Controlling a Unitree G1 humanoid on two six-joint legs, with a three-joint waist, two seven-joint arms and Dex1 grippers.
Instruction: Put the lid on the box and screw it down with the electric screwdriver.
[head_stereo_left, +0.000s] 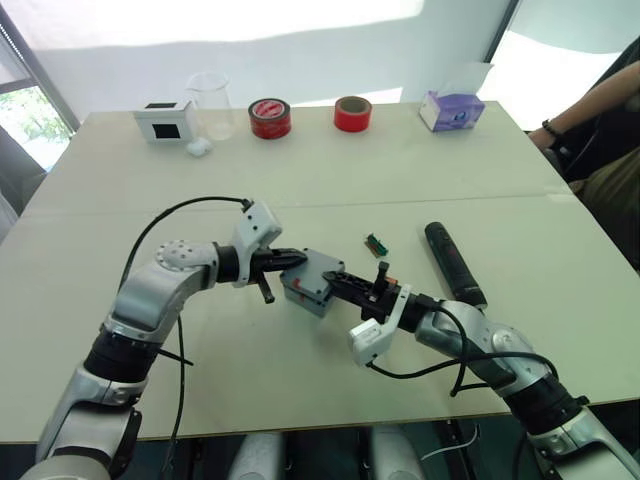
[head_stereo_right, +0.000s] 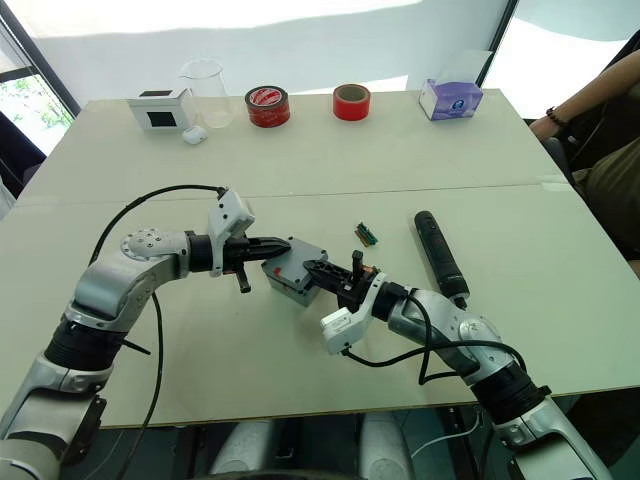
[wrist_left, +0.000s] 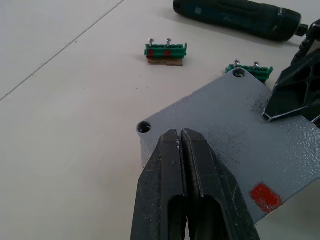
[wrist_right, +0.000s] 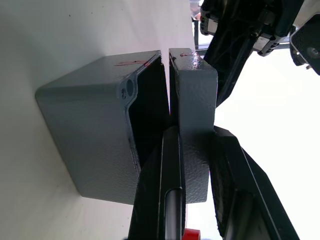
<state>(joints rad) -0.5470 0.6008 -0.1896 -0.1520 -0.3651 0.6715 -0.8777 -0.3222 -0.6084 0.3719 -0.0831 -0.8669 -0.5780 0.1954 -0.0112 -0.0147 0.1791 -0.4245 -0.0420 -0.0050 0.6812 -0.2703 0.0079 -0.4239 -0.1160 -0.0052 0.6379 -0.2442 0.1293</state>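
The grey box lies on the table in front of me, its open side facing the lid, with a narrow gap between the two. My right gripper is shut on the lid's rim, one finger inside and one on its flat top. My left gripper is shut with nothing between its fingers, and its tips rest at the lid's top, which bears a red patch. The black electric screwdriver lies on the table to the right of both grippers.
Two small green terminal blocks with screws lie between the box and the screwdriver. Along the far edge stand a white box with a black face, a beaker, two red tape rolls and a tissue box. A person's arm rests at the right.
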